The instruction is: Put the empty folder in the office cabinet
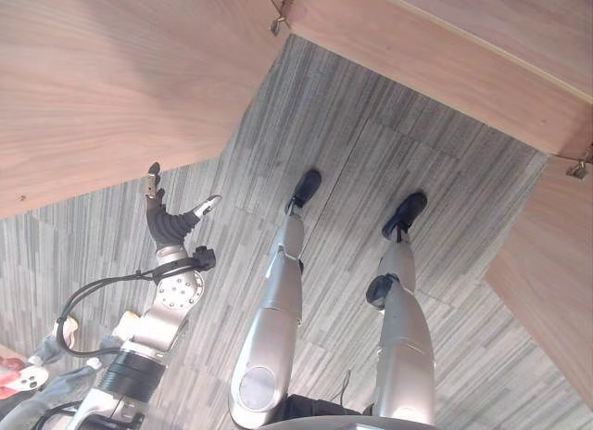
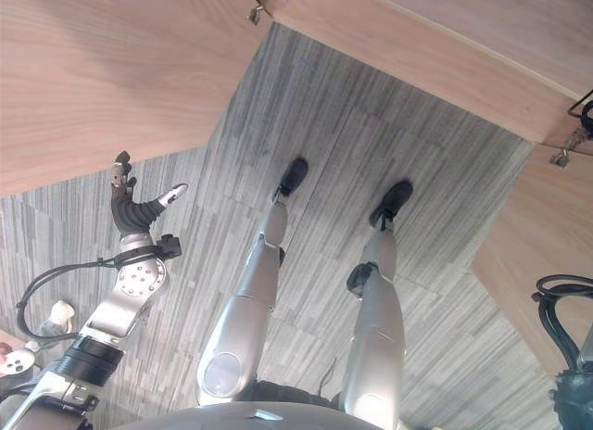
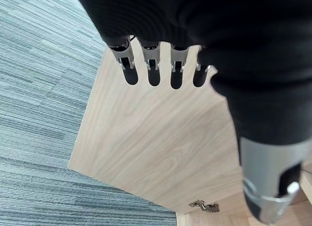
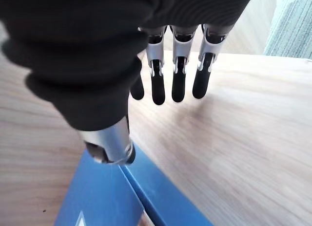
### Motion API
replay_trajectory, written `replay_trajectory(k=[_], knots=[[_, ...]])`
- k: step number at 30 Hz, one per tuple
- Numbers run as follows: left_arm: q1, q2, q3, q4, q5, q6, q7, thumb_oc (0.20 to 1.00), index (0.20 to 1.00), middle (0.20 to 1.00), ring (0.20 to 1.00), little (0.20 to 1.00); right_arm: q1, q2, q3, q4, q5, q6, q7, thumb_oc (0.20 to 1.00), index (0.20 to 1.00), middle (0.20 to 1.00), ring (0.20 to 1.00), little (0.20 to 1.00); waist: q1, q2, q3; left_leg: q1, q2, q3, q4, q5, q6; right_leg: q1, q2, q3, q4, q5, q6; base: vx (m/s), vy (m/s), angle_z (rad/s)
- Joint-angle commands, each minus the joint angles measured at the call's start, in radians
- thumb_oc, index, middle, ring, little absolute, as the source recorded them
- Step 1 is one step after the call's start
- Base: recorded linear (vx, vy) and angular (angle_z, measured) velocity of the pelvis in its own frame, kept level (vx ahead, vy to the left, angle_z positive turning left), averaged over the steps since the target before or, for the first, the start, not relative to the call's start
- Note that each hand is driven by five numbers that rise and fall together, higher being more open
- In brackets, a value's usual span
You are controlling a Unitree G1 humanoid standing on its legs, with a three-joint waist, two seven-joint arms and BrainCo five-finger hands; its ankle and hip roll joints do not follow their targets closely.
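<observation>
Left eye view: the left hand (image 1: 170, 224) is raised over the grey carpet floor (image 1: 371, 161), fingers straight and thumb spread, holding nothing. An open wooden cabinet door (image 1: 102, 87) stands just beyond it.

Left wrist view: the fingers (image 3: 154, 70) point straight at the door panel, with a metal hinge (image 3: 204, 205) at its edge.

Right wrist view: the right hand (image 4: 146, 65) hangs over the wooden bench (image 4: 243, 138), fingers extended and relaxed, grasping nothing. The blue folder (image 4: 126, 197) lies on the bench just beside the thumb.
</observation>
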Motion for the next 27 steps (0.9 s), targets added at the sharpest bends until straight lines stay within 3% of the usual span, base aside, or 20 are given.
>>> replay_trajectory(k=[1,6,10,15,23,27], knots=[[0.103,0.07,0.072,-0.067,-0.011,-0.026,0.013,1.0,1.0,1.0,1.0,1.0,0.04,-0.019,0.148,-0.022,-0.022,-0.026,-0.004,0.2,0.2,0.2,0.2,0.2,0.003,0.017,-0.021,0.138,0.047,0.036,-0.08,-0.178,-0.012,0.096,-0.029,0.036,0.001,-0.198,0.108,0.0,0.0,0.0],[0.101,0.071,0.078,-0.074,-0.019,-0.027,0.016,1.0,1.0,1.0,1.0,1.0,0.028,-0.004,0.152,-0.03,-0.022,-0.03,-0.003,0.2,0.2,0.2,0.2,0.2,0.001,0.016,-0.025,0.14,0.058,0.042,-0.08,-0.191,-0.013,0.101,-0.021,0.049,-0.004,-0.218,0.11,-0.02,0.005,-0.01],[0.104,0.071,0.081,-0.076,-0.021,-0.029,0.016,1.0,1.0,1.0,1.0,1.0,0.03,0.005,0.154,-0.036,-0.022,-0.027,0.007,0.2,0.2,0.2,0.2,0.2,0.001,0.015,-0.021,0.128,0.054,0.041,-0.08,-0.174,-0.015,0.087,-0.025,0.042,-0.001,-0.199,0.107,-0.02,0.001,-0.01],[0.104,0.068,0.101,-0.065,-0.032,-0.043,0.008,1.0,1.0,1.0,1.0,1.0,0.019,0.061,0.196,-0.125,-0.045,-0.051,0.098,0.2,0.2,0.2,0.2,0.2,0.008,0.012,-0.021,0.127,0.059,0.049,-0.08,-0.172,-0.02,0.079,-0.02,0.051,0.0,-0.201,0.104,0.0,0.001,-0.01],[0.113,0.078,0.102,-0.083,-0.021,-0.064,-0.025,1.0,1.0,1.0,1.0,1.0,-0.009,0.067,0.295,-0.189,-0.136,-0.04,0.221,0.2,0.2,0.2,0.2,0.2,0.032,0.019,-0.021,0.134,0.064,0.052,-0.08,-0.167,-0.021,0.081,-0.023,0.054,0.003,-0.203,0.103,0.0,-0.001,-0.02],[0.111,0.082,0.093,-0.084,-0.017,-0.067,-0.033,1.0,1.0,1.0,1.0,1.0,-0.019,0.063,0.313,-0.189,-0.144,-0.042,0.237,0.2,0.2,0.2,0.2,0.2,0.039,0.023,-0.021,0.135,0.066,0.052,-0.08,-0.166,-0.023,0.08,-0.021,0.055,0.004,-0.205,0.102,0.0,0.0,-0.01]])
